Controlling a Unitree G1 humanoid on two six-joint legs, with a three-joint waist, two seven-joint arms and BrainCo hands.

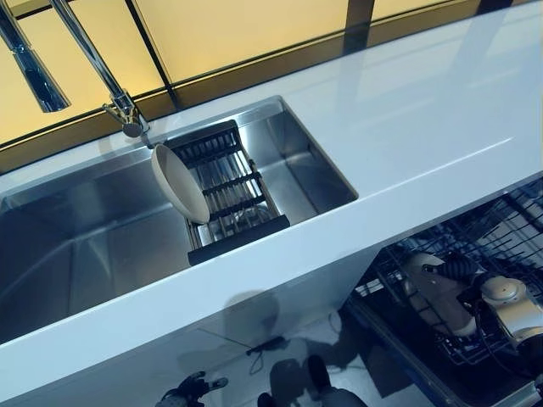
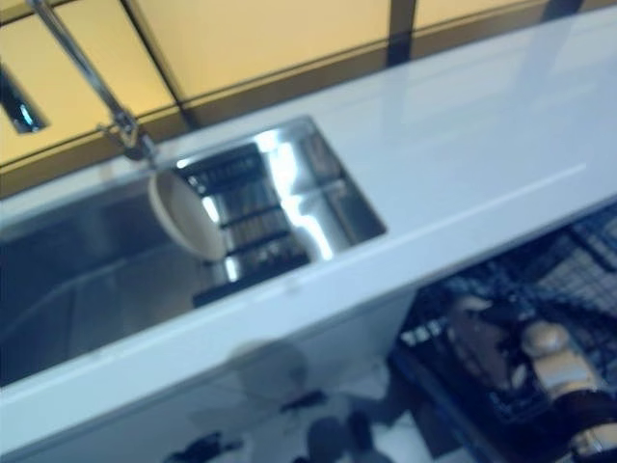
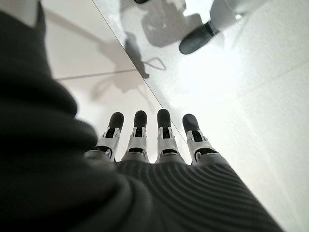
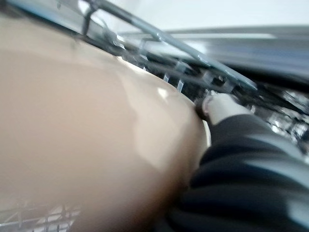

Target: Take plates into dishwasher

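Beige fills the right wrist view — a plate [image 4: 91,121] lies against the right hand [image 4: 219,108], the thumb on its rim, held down among the wires of the dishwasher rack [image 1: 492,246], below the white counter [image 1: 424,110] at the right. How far the other fingers curl cannot be told. A second beige plate [image 1: 180,183] stands on edge in the black drying rack [image 1: 229,191] inside the steel sink [image 1: 76,246], under the tap [image 1: 93,64]. Left hand [image 3: 154,140] — fingers straight, holding nothing, hanging over the pale floor.
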